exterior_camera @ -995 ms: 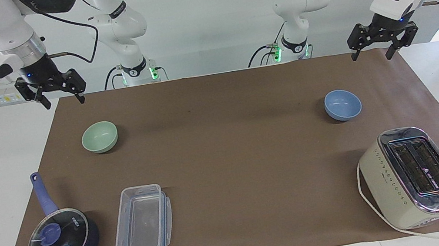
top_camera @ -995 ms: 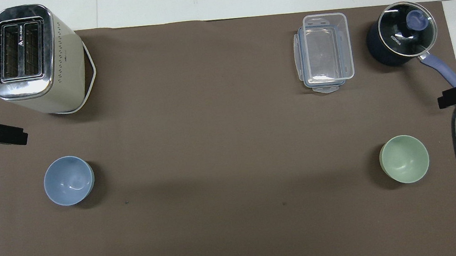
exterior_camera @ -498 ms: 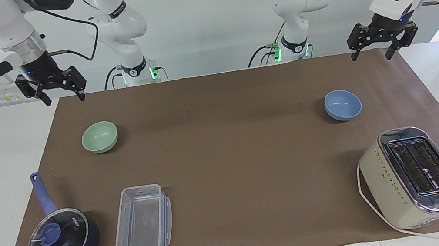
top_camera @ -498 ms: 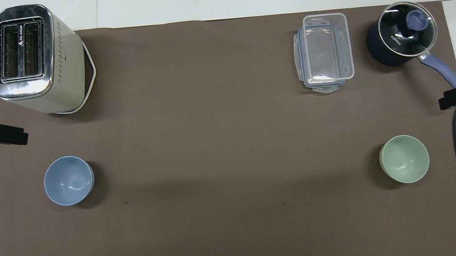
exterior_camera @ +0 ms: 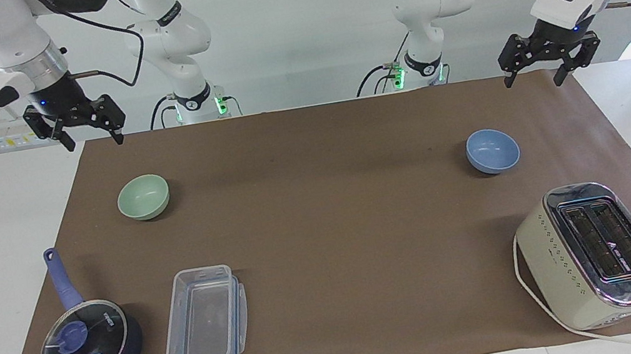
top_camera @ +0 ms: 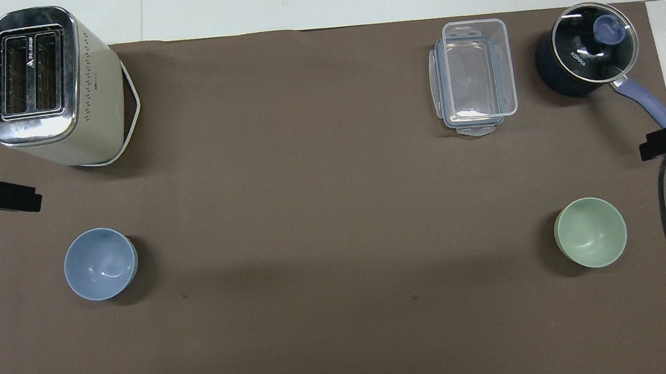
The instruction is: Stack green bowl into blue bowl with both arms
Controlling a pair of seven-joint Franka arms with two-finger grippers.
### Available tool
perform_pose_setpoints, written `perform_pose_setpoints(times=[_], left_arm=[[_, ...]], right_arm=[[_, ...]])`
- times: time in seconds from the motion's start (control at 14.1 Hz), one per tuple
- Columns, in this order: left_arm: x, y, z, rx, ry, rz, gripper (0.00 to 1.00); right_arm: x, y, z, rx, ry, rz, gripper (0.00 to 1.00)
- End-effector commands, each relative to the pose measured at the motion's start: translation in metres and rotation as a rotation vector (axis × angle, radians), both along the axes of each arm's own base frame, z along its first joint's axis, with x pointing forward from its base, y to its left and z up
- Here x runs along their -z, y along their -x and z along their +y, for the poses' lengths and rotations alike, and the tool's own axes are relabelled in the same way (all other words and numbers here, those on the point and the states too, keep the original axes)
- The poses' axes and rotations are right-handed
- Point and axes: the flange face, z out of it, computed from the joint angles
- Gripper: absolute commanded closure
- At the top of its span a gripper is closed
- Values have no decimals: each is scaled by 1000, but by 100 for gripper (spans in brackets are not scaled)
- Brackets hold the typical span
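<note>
Where brown mat (exterior_camera: 330,231) lies, smooth round green bowl (exterior_camera: 143,196), matching blue bowl (exterior_camera: 492,151).

The green bowl (exterior_camera: 143,196) (top_camera: 590,232), pale mint and empty, sits upright on the brown mat toward the right arm's end. The blue bowl (exterior_camera: 492,151) (top_camera: 100,264), periwinkle, same size, stands upright well apart, toward the left arm's end.

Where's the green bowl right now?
The green bowl sits upright on the brown mat toward the right arm's end, nearer the robots than the saucepan, untouched.
</note>
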Motion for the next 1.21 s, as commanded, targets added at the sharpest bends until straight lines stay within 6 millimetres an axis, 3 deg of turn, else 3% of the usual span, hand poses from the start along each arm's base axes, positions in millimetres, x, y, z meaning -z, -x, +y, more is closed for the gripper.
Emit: perform_pose_setpoints(times=[0.0, 0.78, 1.0, 1.14], left_arm=[[-2, 4, 0, -6, -3, -9, 0], [-1, 4, 3, 0, -3, -3, 0], [-1, 4, 4, 0, -3, -6, 0], [10, 6, 7, 0, -4, 13, 0]], right_arm=[[-4, 5, 2, 23, 2, 2, 0], [-5, 6, 0, 16, 1, -3, 0], [2, 10, 1, 12, 3, -13, 0], [12, 10, -5, 20, 2, 3, 0]])
